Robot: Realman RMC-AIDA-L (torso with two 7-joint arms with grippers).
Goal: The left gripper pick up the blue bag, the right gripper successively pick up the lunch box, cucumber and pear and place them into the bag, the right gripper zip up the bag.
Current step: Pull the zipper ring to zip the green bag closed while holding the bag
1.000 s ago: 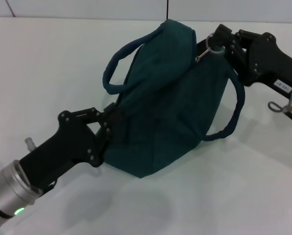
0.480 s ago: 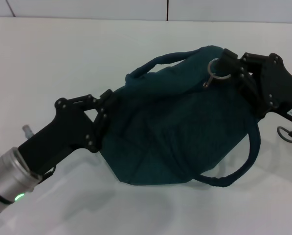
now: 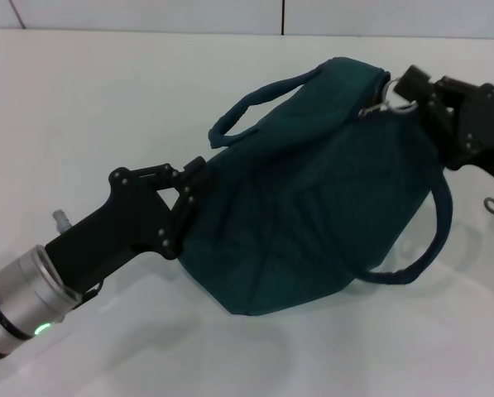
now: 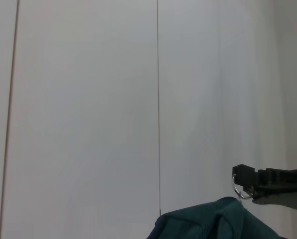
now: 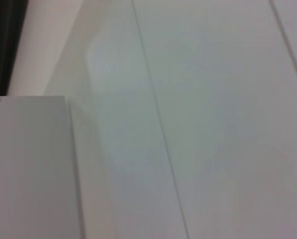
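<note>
A: Bag first. What did it look like?

B: The blue bag was dark teal fabric, soft and bulging, creased all over, zipped closed along the top as far as I could tell. One loop handle arched up on the far side, the other drooped down off the near right side. Metal ring zipper pull sat at the top right corner.

A: Where was it?

B: Held up over the white table between the two arms, tilted, left end lower. Couldn't tell if its bottom touched the surface.

A: Grippers?

B: Left gripper was clamped onto the fabric at the bag's left end, fingers closed on it. Right gripper was at the top right corner, pinched on the ring pull; the left wrist view showed that too, ring at the tip of the right fingers.

A: Surface, room?

B: Plain white table, a soft shadow under the bag, pale wall behind with a thin dark vertical seam. Right wrist view only showed white panels with seam lines.
</note>
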